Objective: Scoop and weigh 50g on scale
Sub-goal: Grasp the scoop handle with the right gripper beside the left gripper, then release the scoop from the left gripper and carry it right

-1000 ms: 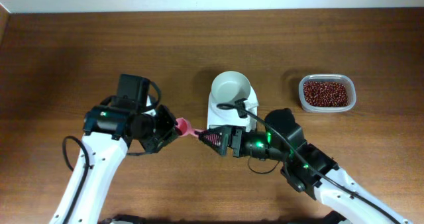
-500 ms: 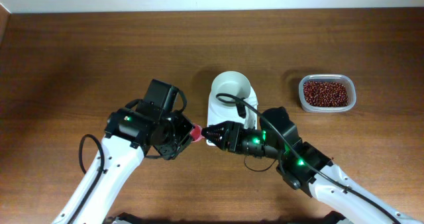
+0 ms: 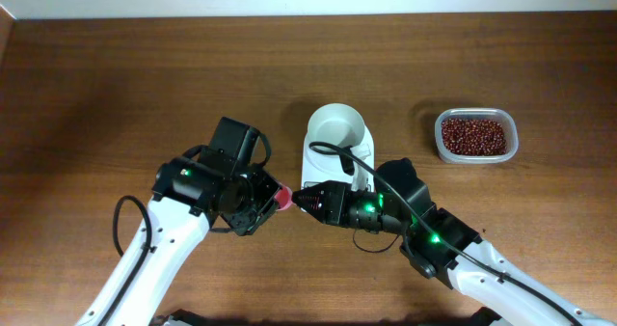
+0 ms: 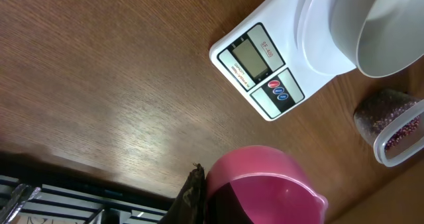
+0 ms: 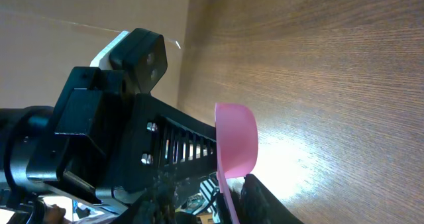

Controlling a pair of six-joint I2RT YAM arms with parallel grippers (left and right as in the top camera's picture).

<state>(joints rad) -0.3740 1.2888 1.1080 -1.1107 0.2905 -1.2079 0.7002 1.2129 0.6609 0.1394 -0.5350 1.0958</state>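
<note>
Overhead, the right arm and its black cable [image 3: 339, 153] are covering the display end of the scale [image 3: 315, 164]; only the left wrist camera is showing the grey display [image 4: 254, 56] with one red and two blue buttons [image 4: 278, 90] below it. The left gripper [image 3: 267, 198] is clamping fully down on the pink scoop [image 3: 282, 197]; its pads are hiding just where they are biting. The right gripper [image 3: 303, 201] is sitting half-closed around the scoop's handle [image 5: 230, 196]; one finger [image 5: 265, 201] is lying just beside it, the other is blurring out, and we cannot tell whether it is gripping.

The round white bowl [image 3: 337, 128] is standing on the scale's far end, its white inside showing. The red-brown beans [image 3: 473, 135] are lying in a clear plastic tub [image 3: 439, 150] on the wooden table [image 3: 116, 75], well apart to the scale's right; at the left wrist that tub is blurring and running off the frame edge.

Print beside the display seems to be reading SF-400; the red line under it is too small for us.
</note>
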